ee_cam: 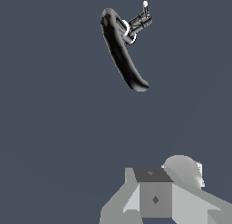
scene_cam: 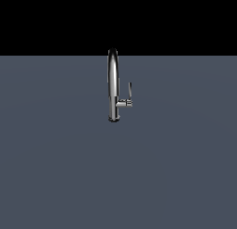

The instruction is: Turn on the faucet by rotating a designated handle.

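The faucet (scene_cam: 113, 84) is a tall chrome column with a high arched spout, standing on a small round base on the grey floor. The handle (scene_cam: 130, 90) is a thin lever blade pointing up from a short stub on the side toward the exterior view's right. From above, the wrist view shows the faucet (ee_cam: 120, 51) as a dark curved tube, with the handle (ee_cam: 145, 7) at the end of its stub. No gripper fingers show in either view. The faucet lies well apart from the arm parts in the wrist view.
A flat grey-blue floor (scene_cam: 55, 168) surrounds the faucet, under a black background. Grey blocky parts of the arm (ee_cam: 156, 198) fill the lower edge of the wrist view.
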Robot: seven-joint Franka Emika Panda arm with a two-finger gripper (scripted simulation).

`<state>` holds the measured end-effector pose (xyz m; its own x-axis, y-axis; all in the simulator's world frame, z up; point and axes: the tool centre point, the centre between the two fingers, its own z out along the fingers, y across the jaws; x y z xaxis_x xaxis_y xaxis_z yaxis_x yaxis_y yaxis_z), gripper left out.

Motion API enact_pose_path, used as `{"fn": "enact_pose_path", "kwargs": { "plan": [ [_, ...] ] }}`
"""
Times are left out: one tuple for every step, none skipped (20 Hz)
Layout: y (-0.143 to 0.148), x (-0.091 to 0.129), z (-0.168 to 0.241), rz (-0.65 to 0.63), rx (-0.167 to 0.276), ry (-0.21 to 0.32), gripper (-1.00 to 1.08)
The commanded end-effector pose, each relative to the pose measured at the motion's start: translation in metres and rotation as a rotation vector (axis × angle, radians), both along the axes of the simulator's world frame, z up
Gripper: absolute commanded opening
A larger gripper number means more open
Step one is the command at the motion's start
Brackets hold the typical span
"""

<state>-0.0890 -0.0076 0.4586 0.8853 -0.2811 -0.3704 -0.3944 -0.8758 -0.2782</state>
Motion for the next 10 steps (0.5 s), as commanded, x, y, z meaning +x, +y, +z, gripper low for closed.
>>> {"fn": "enact_pose_path", "kwargs": {
  "plan": [
    [-0.002, 0.014, -0.007, -0.032, 0.034, 0.035, -1.0],
    [-0.003, 0.02, -0.01, -0.045, 0.048, 0.049, -1.0],
    [-0.004, 0.026, -0.013, -0.057, 0.062, 0.063, -1.0],
    [-0.005, 0.031, -0.016, -0.07, 0.076, 0.078, -1.0],
    [-0.006, 0.037, -0.019, -0.083, 0.09, 0.092, -1.0],
    [-0.007, 0.042, -0.022, -0.095, 0.104, 0.106, -1.0],
    [-0.008, 0.048, -0.026, -0.108, 0.118, 0.12, -1.0],
    [-0.009, 0.053, -0.029, -0.121, 0.132, 0.135, -1.0],
    [-0.01, 0.058, -0.033, -0.134, 0.146, 0.149, -1.0],
    [-0.011, 0.063, -0.036, -0.147, 0.16, 0.164, -1.0]
  ]
}}
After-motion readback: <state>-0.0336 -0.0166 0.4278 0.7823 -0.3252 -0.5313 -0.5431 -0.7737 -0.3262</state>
